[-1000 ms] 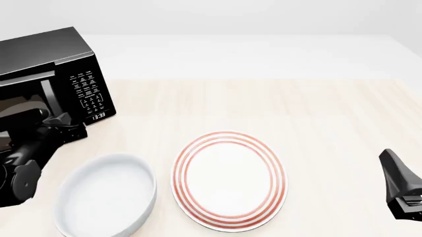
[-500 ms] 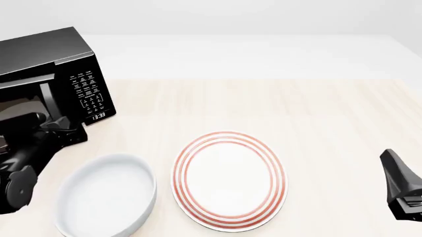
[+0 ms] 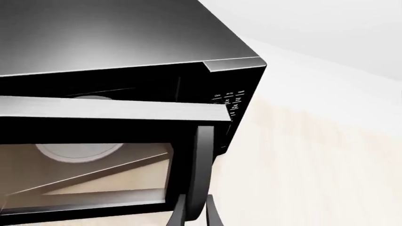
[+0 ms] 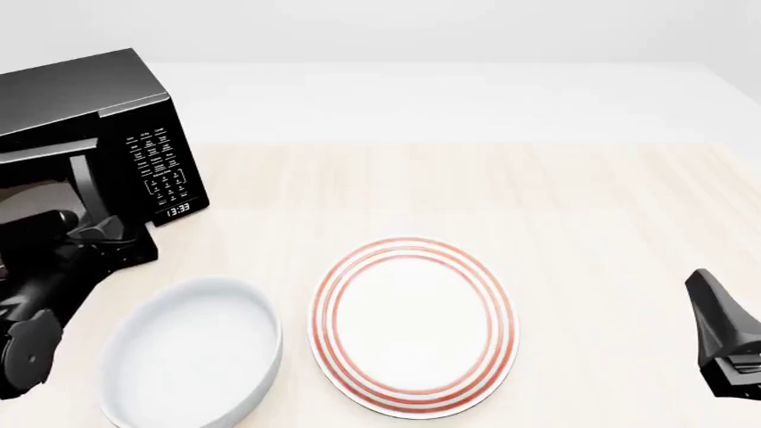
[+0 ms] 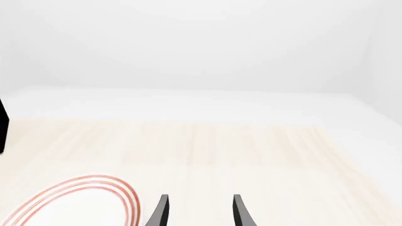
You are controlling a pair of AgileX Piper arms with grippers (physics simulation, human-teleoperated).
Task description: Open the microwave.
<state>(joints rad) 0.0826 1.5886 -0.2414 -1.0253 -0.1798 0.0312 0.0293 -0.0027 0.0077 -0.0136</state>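
1. Nearest the camera at about 4 o'clock in the front view, the right gripper (image 5: 197, 212) hangs idle over bare table, its fingers parted with nothing between them; the edge of the plate (image 4: 414, 326) shows just beside them in its wrist view.
2. At 6 o'clock lies that red-ringed plate, and at 7 o'clock a white bowl (image 4: 191, 361); neither belongs to the job.
3. At 9 o'clock the left gripper (image 3: 191, 217) has its fingers closed narrowly around the lower end of the handle (image 3: 201, 169), the vertical bar on the door (image 3: 94, 160).
4. At 10 o'clock stands the microwave (image 4: 89, 107), its door already swung partly out, with the pale turntable (image 3: 78, 149) visible inside.
5. To do this well, I judge the pull should follow the door's arc around its hinge, not a straight line, with the grip kept square on the bar so it does not slip off the end.
6. Readable writing: the clock display (image 4: 177, 209) shows 13:33; the keypad (image 4: 159, 165) lettering is too small to read.
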